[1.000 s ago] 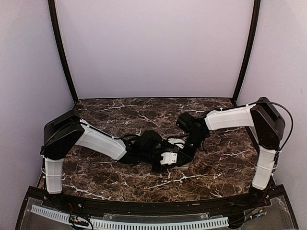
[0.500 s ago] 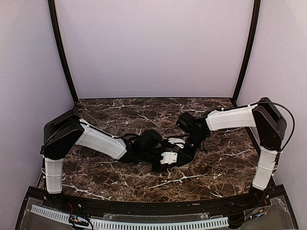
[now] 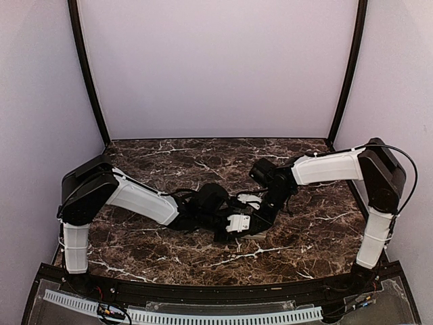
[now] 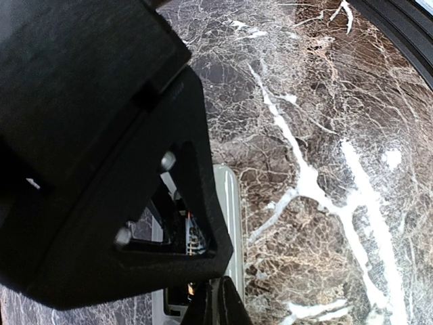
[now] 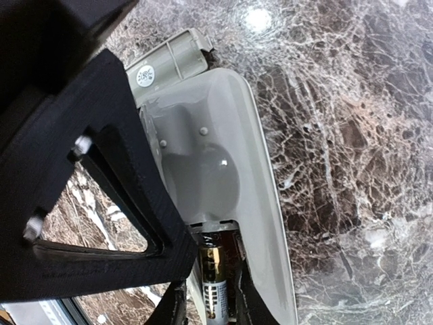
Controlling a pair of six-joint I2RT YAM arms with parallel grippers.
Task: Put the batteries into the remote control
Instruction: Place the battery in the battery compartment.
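The remote control (image 5: 223,135) lies face down, grey back up, with its battery recess open. A battery (image 5: 216,288) with a gold and silver wrap lies in the recess, its top against the spring. My right gripper (image 5: 210,301) has its fingers parted on either side of that battery. My left gripper (image 4: 211,306) has its fingers pressed together at the remote's rim (image 4: 230,203), and a sliver of gold battery (image 4: 191,230) shows beside it. In the top view both grippers, left (image 3: 233,227) and right (image 3: 254,215), meet mid-table and hide the remote.
The grey battery cover (image 5: 169,61) with a round sticker lies on the marble just beyond the remote's end. The other arm's black gripper body fills the left of each wrist view. Pale walls enclose the marble table (image 3: 169,162).
The right arm's elbow has edged slightly to the right. Both grippers stay together over the remote.
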